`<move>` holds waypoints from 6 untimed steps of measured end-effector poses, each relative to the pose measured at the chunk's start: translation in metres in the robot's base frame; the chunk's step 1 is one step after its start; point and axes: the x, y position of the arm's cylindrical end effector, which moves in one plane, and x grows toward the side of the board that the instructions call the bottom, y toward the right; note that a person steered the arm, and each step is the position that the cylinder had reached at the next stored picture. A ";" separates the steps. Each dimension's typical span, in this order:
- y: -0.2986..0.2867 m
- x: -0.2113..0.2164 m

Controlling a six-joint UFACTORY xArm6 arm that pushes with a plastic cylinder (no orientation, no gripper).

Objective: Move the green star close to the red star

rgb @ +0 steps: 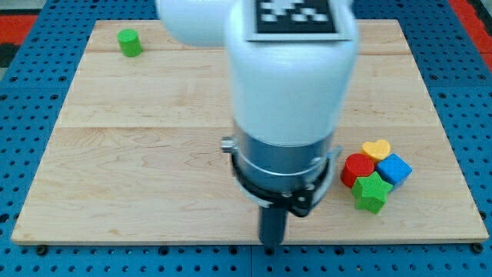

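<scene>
The green star [370,193] lies at the view's lower right, touching a red block [357,168] just above it whose shape I cannot make out. My tip [270,243] is at the end of the dark rod near the board's bottom edge, well to the left of the green star and apart from it. The large white arm body hides the middle of the board.
A yellow heart [377,148] and a blue cube [395,169] sit packed against the red block and green star. A green cylinder [130,42] stands at the top left. The wooden board [138,154] lies on a blue pegboard.
</scene>
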 end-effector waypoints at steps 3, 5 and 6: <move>0.219 -0.009; 0.154 -0.065; 0.119 -0.057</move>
